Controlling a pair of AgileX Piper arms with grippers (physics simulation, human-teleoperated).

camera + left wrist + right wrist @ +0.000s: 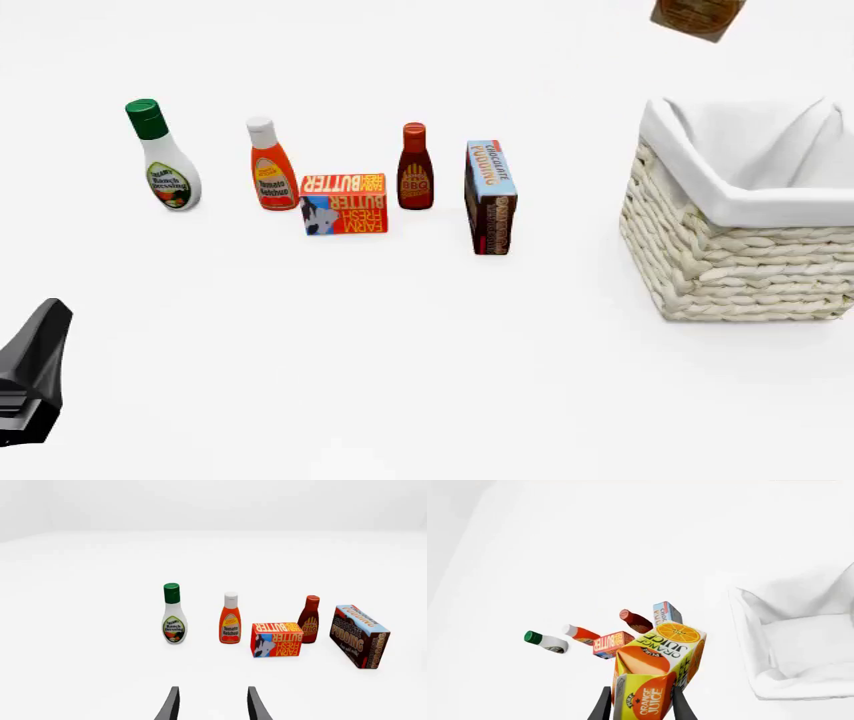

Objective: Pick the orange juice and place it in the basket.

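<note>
Carrying the orange juice (pixel 657 675) above the counter (pixel 427 350), right fingers (pixel 602 706) clenched on it, near the basket (pixel 741 200). Left fingers (pixel 172 705) spread apart, holding nothing. Next: centring over the basket opening, lowering inside the liner, then releasing.

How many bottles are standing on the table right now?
3, in one row left of the basket: ranch dressing bottle far left, tomato ketchup bottle next, BBQ sauce bottle behind the butter box. None looks hidden.
</note>
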